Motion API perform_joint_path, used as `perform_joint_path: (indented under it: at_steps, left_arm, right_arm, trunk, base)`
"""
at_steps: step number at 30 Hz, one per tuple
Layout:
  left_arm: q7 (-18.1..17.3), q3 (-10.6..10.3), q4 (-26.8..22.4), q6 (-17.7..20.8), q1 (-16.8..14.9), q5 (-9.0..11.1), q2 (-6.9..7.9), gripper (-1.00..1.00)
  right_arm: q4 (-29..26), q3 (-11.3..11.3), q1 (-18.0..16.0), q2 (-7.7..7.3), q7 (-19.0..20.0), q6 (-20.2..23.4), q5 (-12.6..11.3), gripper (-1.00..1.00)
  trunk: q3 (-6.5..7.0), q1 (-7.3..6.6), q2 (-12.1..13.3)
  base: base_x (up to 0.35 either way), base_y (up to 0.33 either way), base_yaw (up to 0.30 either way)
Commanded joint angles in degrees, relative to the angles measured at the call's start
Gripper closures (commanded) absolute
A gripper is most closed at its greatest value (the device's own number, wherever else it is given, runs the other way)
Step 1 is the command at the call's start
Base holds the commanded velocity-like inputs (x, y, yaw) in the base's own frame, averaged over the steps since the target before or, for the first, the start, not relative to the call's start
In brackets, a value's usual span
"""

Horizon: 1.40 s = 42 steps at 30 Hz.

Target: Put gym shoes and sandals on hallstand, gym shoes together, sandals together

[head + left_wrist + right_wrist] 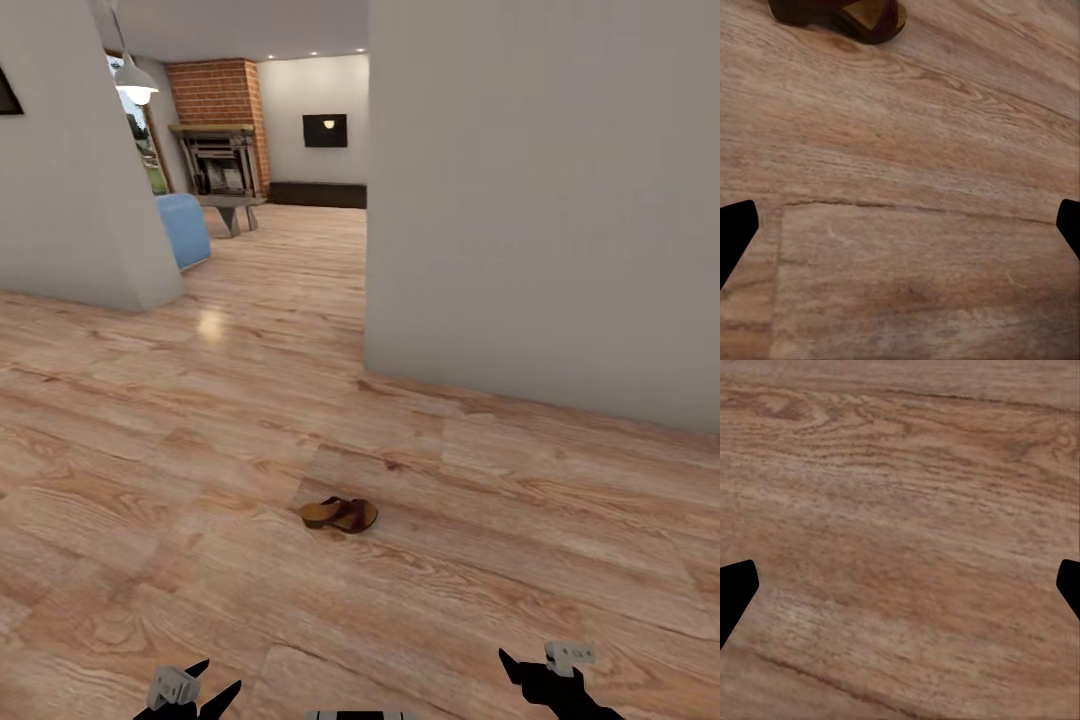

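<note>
Both hands, left (pixel 205 690) and right (pixel 545 672), hang spread wide and empty over the light brown wood-plank corridor floor (pixel 500 560). Ahead lies a small dark brown leather sandal (pixel 340 514); the left should probably descend squarely over its strap before closing.

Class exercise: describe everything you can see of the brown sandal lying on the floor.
The sandal is small, with dark brown, leather-looking straps, a tan footbed and a tan sole. It lies alone on the light wood-plank floor, ahead of both grippers and touched by neither. The left wrist view catches its edge against the planks.
</note>
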Motion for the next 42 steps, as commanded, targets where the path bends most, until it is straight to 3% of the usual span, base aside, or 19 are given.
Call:
perform_joint_path:
  at_steps: [1,20,42]
  left_arm:
    - [-0.2,0.1,0.1,-0.2,0.0,0.1,0.01,-1.0]
    - [-0.2,0.1,0.1,-0.2,0.0,0.2,0.04,-1.0]
    - [-0.2,0.1,0.1,-0.2,0.0,0.1,0.04,-1.0]
  right_arm:
    - [0.0,-0.5,0.0,0.01,0.3,-0.2,0.6,-1.0]
    - [0.0,-0.5,0.0,0.1,0.3,-0.2,0.5,-1.0]
    - [0.0,-0.5,0.0,0.1,0.3,-0.2,0.5,-1.0]
  trunk:
    - [-0.04,0.0,0.0]
    - [-0.04,0.0,0.0]
    - [-0.04,0.0,0.0]
  base:
    - [0.065,0.097,-0.027]
    - [0.015,0.012,-0.017]
    - [0.114,0.09,-0.001]
